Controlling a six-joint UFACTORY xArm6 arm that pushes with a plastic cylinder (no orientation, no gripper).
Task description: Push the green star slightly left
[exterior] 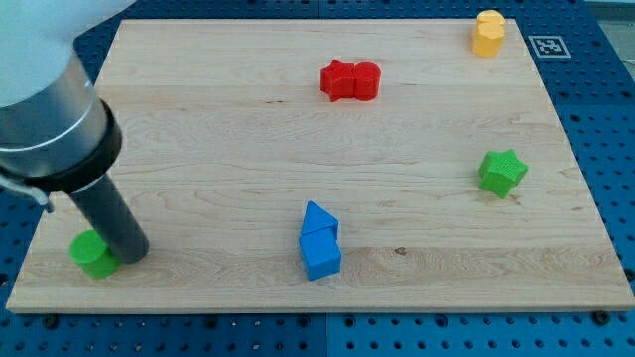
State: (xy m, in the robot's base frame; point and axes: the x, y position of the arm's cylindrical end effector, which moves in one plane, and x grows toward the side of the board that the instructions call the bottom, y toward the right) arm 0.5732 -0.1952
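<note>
At the view's bottom left, my tip (132,253) rests right beside a green block (93,255) shaped like a cylinder — there is no claw on this arm, only the rod, so nothing is open or closed. Further right sit two blue blocks (319,242), touching, then a red pair (350,80) near the top, also touching. The green star (503,173) lies well apart, by the view's right edge, with two touching yellow blocks (487,33) in the top right corner. Crossing over, I judge the rod could drag the green block or clip the blue ones — a low straight path would do it. The wooden board (198,119) lies on a blue pegboard (595,129).
</note>
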